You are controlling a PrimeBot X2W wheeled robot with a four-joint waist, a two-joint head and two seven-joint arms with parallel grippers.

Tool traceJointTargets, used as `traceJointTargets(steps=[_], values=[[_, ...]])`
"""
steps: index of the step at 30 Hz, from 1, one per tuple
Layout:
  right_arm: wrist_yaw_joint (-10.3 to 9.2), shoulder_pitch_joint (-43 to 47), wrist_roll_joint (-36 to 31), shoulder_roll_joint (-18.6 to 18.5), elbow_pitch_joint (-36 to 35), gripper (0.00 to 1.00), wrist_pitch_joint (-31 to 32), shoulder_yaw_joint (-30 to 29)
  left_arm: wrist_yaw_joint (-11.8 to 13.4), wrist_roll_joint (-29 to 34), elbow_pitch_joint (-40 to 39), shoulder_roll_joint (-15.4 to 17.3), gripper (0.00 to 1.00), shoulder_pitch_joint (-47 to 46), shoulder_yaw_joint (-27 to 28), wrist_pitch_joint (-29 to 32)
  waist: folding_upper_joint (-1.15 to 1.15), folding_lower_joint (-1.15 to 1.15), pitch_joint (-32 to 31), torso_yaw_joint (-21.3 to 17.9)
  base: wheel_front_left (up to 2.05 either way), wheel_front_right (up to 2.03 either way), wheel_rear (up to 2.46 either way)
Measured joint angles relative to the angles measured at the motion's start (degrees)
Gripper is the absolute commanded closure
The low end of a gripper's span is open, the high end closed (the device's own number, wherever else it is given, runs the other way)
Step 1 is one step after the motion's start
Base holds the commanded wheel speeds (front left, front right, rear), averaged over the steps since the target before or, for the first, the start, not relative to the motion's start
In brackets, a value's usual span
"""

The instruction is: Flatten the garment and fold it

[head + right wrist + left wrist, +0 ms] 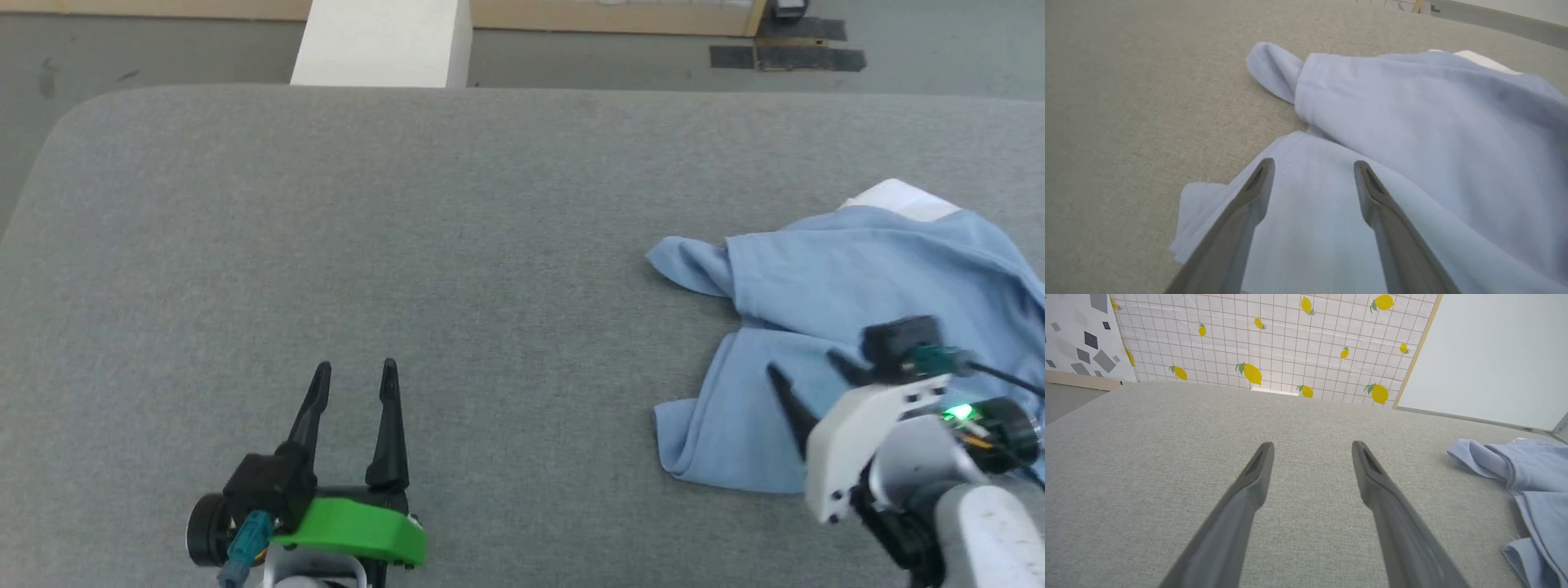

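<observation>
The garment (824, 294) is a light blue shirt lying crumpled at the right of the grey table, with a white part (902, 198) showing at its far side. It also shows in the left wrist view, garment (1531, 473), and in the right wrist view, garment (1412, 134). My right gripper (804, 367) hovers over the garment's near fold, open, with nothing between its fingers; right gripper (1312, 165). My left gripper (355, 371) rests open over bare table at the lower left, well clear of the cloth; left gripper (1312, 447).
The grey fabric-covered table (408, 245) stretches wide to the left of the garment. A white block (380, 41) stands beyond the far edge. A lemon-patterned sheet (1274, 339) hangs behind the table, and dark mats (788, 53) lie on the floor.
</observation>
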Motion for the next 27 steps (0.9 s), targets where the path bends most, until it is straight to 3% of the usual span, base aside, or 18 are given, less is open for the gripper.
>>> traceJointTargets(steps=[2, 8, 9, 10, 11, 16, 19, 23, 27], values=[[0.01, -0.2, -0.3, -2.1, 2.8, 0.0, 5.0, 4.2, 0.0, -0.2, 0.2, -0.3, 0.0, -1.2, -0.1, 0.0, 0.0, 0.0, 1.4, 1.6, 0.0, 0.0, 0.0], [-0.01, -2.0, 0.2, -4.4, 5.9, 0.0, 13.0, 7.1, 0.0, -0.3, 0.4, -0.7, 0.0, -1.8, 0.3, 0.0, 0.0, 0.0, 3.3, 3.8, 0.0, 0.0, 0.0], [0.0, -2.5, 0.2, -4.6, 6.0, 0.54, 13.1, 7.2, -0.2, -0.3, 0.5, -0.8, 0.0, -1.9, 0.4, 0.0, 0.0, 0.0, 3.6, 4.1, 0.0, 0.0, 0.0], [0.0, -2.8, 0.2, -4.9, 6.0, 0.94, 13.0, 7.3, -0.3, -0.3, 0.5, -0.9, 0.0, -2.0, 0.4, 0.0, 0.0, 0.0, 3.8, 4.3, 0.0, 0.0, 0.0], [0.0, -3.0, 0.4, -5.0, 5.9, 1.0, 12.7, 7.2, -0.3, -0.3, 0.5, -1.0, 0.0, -2.0, 0.5, 0.0, 0.0, 0.0, 3.9, 4.5, 0.0, 0.0, 0.0], [-0.01, -3.4, 3.6, -4.1, 4.2, 1.0, 9.9, 8.5, -0.4, -0.1, 0.5, -1.7, 0.0, -2.0, 0.8, 0.0, 0.0, 0.0, 3.6, 3.9, 0.0, 0.0, 0.0], [-0.01, -3.4, 9.3, -3.5, 0.4, 1.0, 10.2, 12.8, -0.6, -0.1, 0.7, -1.8, 0.0, -2.0, 1.3, 0.0, 0.0, 0.0, 2.9, 2.8, 0.0, 0.0, 0.0], [-0.01, -1.3, 17.8, -3.9, -4.6, 1.0, 15.3, 19.9, -1.2, -0.1, 1.0, -1.8, 0.0, -2.0, 1.6, 0.0, 0.0, 0.0, 2.0, 1.3, 0.0, 0.0, 0.0], [-0.01, 3.1, 23.5, -8.0, -8.0, 1.0, 20.7, 25.3, -1.5, -0.1, 1.3, -2.0, 0.0, -2.2, 1.1, 0.0, 0.0, 0.0, 1.4, 0.2, 0.0, 0.0, 0.0]])
